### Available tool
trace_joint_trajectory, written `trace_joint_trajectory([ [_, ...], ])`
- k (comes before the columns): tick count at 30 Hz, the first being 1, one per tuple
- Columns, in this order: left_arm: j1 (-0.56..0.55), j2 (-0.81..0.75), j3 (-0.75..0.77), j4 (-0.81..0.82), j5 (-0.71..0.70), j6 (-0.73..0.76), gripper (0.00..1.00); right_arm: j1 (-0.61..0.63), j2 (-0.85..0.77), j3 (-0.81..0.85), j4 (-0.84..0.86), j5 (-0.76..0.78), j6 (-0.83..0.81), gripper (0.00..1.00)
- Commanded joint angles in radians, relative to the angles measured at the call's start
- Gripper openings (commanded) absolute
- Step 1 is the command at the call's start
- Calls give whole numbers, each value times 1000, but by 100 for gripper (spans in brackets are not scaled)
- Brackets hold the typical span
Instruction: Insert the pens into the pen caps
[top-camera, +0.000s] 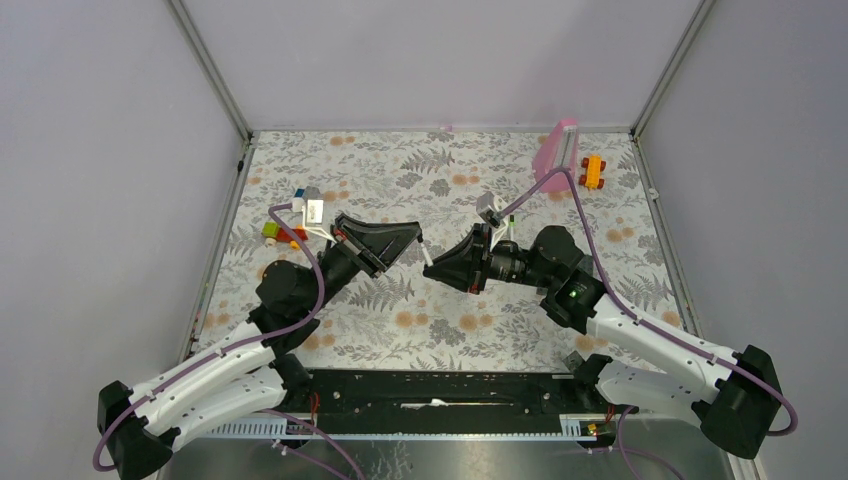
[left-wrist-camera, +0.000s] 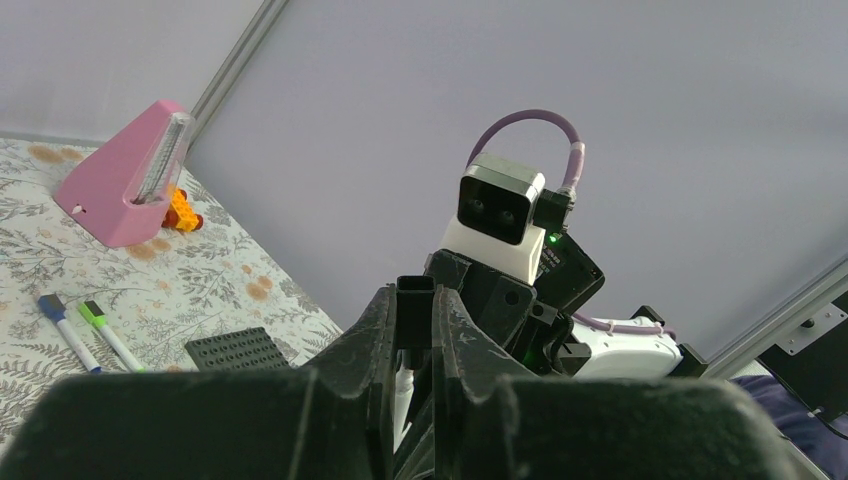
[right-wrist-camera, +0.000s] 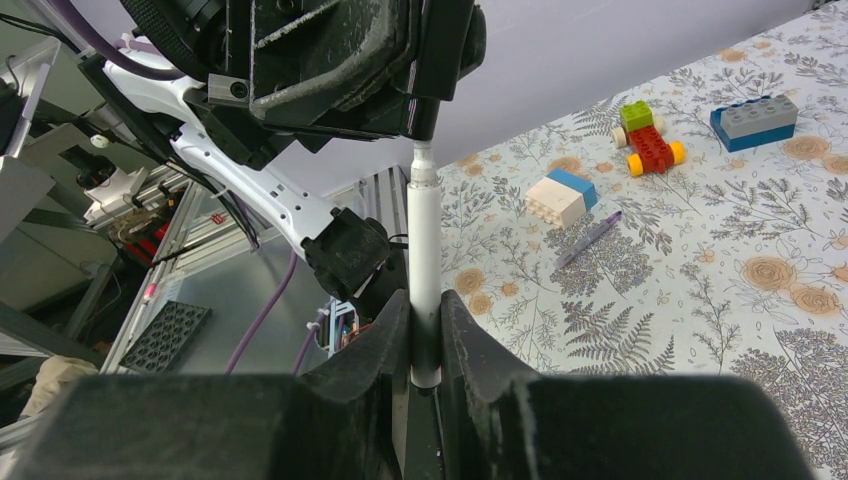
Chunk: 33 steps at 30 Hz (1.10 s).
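My left gripper (left-wrist-camera: 415, 298) is shut on the black pen cap (left-wrist-camera: 415, 322), held in the air. My right gripper (right-wrist-camera: 425, 300) is shut on a white pen (right-wrist-camera: 424, 240) pointing at it. The pen's narrow front end meets the mouth of the black cap (right-wrist-camera: 429, 112); the tip itself is hidden. From above, the pen (top-camera: 424, 251) bridges the left gripper (top-camera: 408, 236) and the right gripper (top-camera: 440, 270) over mid-table. Two more pens lie on the table, one wearing a blue cap (left-wrist-camera: 50, 305), one a green cap (left-wrist-camera: 93, 312).
A black studded plate (left-wrist-camera: 238, 348) lies near the capped pens. A pink holder (top-camera: 555, 150) and an orange toy (top-camera: 593, 170) stand at the back right. Toy bricks (top-camera: 290, 225) sit at the left. A thin purple stick (right-wrist-camera: 590, 238) lies beside a white-blue brick (right-wrist-camera: 560, 197).
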<state>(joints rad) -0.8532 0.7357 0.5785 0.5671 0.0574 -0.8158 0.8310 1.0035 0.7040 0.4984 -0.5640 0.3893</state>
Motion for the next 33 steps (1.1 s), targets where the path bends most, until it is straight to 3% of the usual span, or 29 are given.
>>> trace_joint_trajectory([
  [1, 3, 2, 6, 21, 30, 14, 0, 9, -8, 58, 32, 21, -9, 0],
  [21, 3, 2, -20, 23, 36, 24, 0, 10, 14, 83, 43, 38, 12, 0],
  [33, 3, -3, -35, 2, 48, 30, 0, 10, 47, 115, -21, 156, 15, 0],
])
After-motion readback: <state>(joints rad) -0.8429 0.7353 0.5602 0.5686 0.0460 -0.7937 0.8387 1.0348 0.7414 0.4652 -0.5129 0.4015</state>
